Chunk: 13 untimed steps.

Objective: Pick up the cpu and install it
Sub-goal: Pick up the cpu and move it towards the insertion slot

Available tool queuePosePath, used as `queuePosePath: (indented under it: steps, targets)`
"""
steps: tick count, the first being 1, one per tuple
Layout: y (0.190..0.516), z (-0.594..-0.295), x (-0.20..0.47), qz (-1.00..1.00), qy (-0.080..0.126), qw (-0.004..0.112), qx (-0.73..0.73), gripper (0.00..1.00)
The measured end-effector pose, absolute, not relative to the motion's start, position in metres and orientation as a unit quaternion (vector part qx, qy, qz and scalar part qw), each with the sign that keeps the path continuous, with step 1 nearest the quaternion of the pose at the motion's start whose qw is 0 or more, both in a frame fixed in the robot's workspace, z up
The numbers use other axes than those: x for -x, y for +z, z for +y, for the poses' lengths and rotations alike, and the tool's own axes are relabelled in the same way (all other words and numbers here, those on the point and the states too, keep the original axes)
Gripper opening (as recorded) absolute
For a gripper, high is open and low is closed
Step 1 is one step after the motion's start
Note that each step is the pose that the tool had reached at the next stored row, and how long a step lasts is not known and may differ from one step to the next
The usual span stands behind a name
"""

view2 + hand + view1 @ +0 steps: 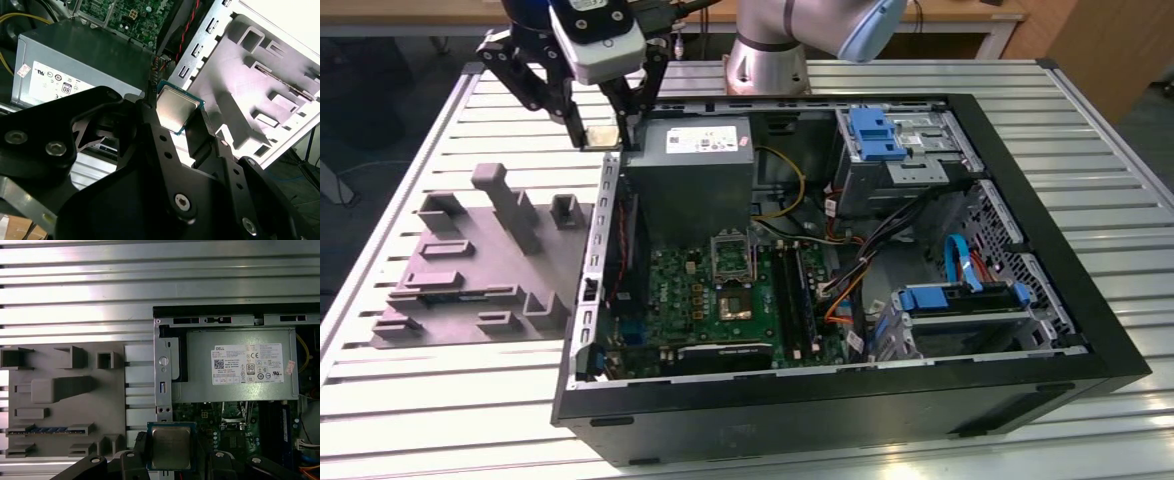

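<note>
The cpu [175, 108] [170, 445], a small square chip with a silvery top and a darker rim, sits between the black fingers of my gripper [176, 112] [171, 460], which is shut on it. In the exterior view the gripper [602, 133] hangs with the cpu [602, 136] above the slatted table, just outside the far corner of the open computer case [1067, 330] on the exterior view's left. The black metal-framed socket [731, 254] lies open on the green motherboard [720, 300] inside the case, nearer the camera than the gripper.
A big grey box with a white label [694, 165] stands inside the case beside the gripper. A grey moulded fixture [480, 260] lies on the table at the exterior view's left. Cables and blue drive bays [961, 295] crowd the case's right side. The arm's base [767, 65] stands behind.
</note>
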<state>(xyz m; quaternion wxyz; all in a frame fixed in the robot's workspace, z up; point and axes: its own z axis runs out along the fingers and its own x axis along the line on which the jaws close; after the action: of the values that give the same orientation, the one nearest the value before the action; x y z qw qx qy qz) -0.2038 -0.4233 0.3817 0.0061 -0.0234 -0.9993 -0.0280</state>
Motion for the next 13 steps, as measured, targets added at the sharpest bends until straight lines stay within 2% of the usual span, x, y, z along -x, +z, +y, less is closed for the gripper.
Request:
queuePosePath:
  steps: [13]
  targets:
    - [0.382, -0.423, 0.187, -0.999, -0.028, 0.006, 0.023, 0.47]
